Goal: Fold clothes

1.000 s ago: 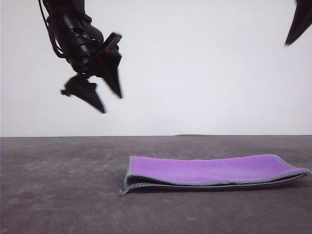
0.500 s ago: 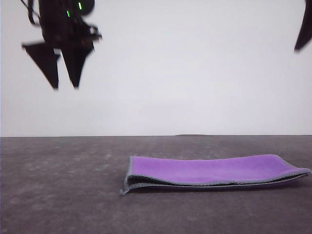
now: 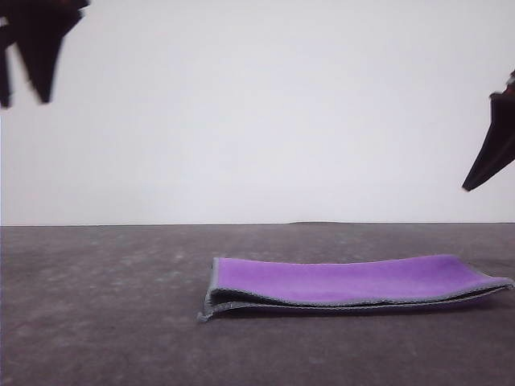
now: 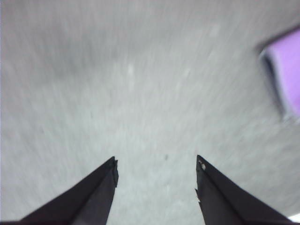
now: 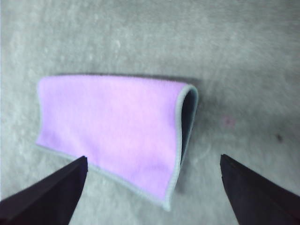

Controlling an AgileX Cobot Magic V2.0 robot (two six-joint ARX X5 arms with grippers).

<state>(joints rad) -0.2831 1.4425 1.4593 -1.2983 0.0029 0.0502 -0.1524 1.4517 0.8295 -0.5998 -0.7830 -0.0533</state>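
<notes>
The purple cloth (image 3: 346, 283) lies folded in half on the grey table (image 3: 96, 322), purple face up (hem edges not quite lined up). Left gripper (image 4: 156, 164) hangs spread and empty, high off to the left; right gripper (image 5: 152, 161) gapes wide above the cloth. Risk: pinching just the top layer would undo the fold.

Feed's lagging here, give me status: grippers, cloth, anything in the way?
Left gripper open, empty, high above the table. Right gripper open, empty, over the cloth. Cloth lies folded, purple face out, flat on the table. Nothing in the way.
</notes>
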